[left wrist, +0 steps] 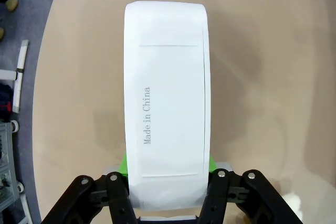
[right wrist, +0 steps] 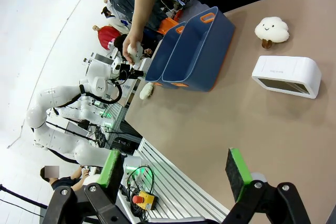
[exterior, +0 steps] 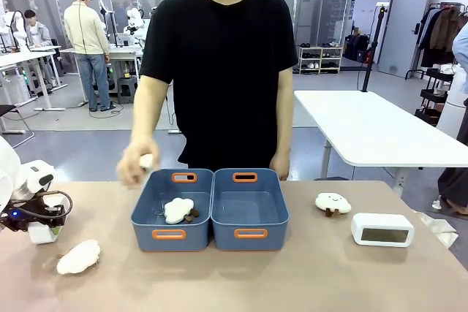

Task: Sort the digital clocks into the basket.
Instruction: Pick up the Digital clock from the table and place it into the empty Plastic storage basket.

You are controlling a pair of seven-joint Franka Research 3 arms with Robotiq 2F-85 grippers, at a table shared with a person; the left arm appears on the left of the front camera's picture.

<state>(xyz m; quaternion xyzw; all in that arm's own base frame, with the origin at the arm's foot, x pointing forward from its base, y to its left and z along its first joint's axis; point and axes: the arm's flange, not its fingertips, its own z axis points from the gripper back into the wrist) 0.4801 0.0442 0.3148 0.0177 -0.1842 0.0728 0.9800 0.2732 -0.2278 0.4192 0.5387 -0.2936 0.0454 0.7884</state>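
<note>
Beige and smooth, the surface (exterior: 241, 283) stands in a bright workshop with a grey floor and a white table (exterior: 373, 129) farther back. At mid-surface two blue bins touch side by side: the left basket (exterior: 146, 239) holds a cloud toy (exterior: 179, 210), and the right basket (exterior: 274, 237) sits beside it. A person in a black shirt stands at the far edge, one hand (exterior: 135, 168) over the left basket's far corner, gripping something small and white.

At the surface's left end, the left end effector (exterior: 40, 224) is clamped on a digital clock (left wrist: 165, 103), its plain back facing the wrist camera. A second cloud toy (exterior: 78, 256) lies just beside it. Well to the right, the other digital clock (exterior: 382, 229) rests on the surface, display toward the robot, with a third cloud toy (exterior: 333, 203) near it. The right end effector (right wrist: 176, 174) hangs over the surface edge, jaws wide apart.
</note>
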